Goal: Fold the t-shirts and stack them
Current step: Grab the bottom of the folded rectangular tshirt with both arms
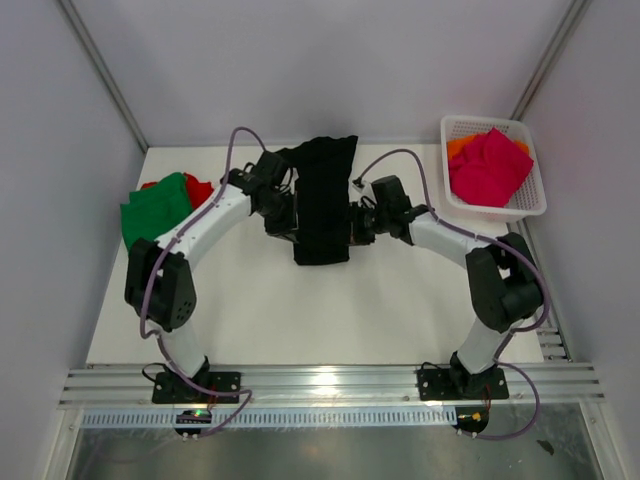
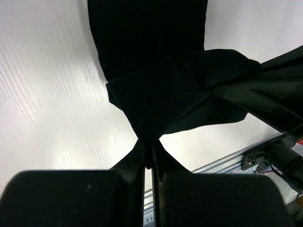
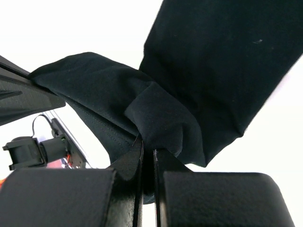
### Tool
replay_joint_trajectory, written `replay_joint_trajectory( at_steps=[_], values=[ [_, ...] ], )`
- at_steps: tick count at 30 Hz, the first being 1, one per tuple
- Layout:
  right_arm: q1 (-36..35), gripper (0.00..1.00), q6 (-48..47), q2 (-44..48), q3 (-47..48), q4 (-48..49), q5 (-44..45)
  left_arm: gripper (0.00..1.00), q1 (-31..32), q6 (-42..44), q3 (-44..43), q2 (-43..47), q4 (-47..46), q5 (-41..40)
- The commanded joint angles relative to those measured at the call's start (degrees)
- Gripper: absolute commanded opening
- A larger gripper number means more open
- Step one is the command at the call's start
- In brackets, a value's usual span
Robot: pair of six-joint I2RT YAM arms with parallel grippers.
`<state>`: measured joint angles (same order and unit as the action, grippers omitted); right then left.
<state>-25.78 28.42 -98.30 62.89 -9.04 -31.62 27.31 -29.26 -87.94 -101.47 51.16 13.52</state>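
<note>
Both arms grip the black shirt (image 1: pixel 322 205) at mid-table, stretching toward 12 o'clock.

The left gripper (image 2: pixel 150 151) pinches a fold of the shirt's 9 o'clock edge, fingers pressed together on the cloth. The right gripper (image 3: pixel 147 151) pinches its 3 o'clock edge likewise. The green shirt (image 1: pixel 155 208) lies on the red shirt (image 1: pixel 198 187) at 10 o'clock of the table (image 1: pixel 300 310). The pink shirt (image 1: pixel 490 165) and orange shirt (image 1: pixel 460 146) fill the basket (image 1: pixel 530 205) at 2 o'clock.
</note>
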Motion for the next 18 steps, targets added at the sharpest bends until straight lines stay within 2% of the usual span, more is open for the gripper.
replay_joint_trajectory(
  at_steps=[1, 3, 9, 16, 18],
  values=[
    [1.17, 0.03, -3.28, -2.24, 3.54, -3.7, 2.26, 0.0, -1.38, 2.8, -4.68, -3.28, 1.14, -1.04],
    [1.7, 0.03, -4.08, -4.79, 5.39, -5.28, 2.44, 0.0, -2.34, 3.41, -8.02, -8.18, 2.36, -0.25],
    [4.42, 0.03, -4.43, -9.71, 13.55, -7.4, 2.88, 0.0, -4.54, 5.61, -26.89, -20.93, 9.39, 1.33],
    [6.09, 0.03, -4.34, -13.58, 20.15, -9.86, 2.44, 0.0, -6.48, 4.12, -35.62, -26.67, 11.33, 3.36],
    [6.09, 0.11, -4.17, -14.11, 21.04, -10.12, 2.44, 0.0, -6.83, 4.12, -37.12, -27.64, 11.94, 3.09]
  ],
)
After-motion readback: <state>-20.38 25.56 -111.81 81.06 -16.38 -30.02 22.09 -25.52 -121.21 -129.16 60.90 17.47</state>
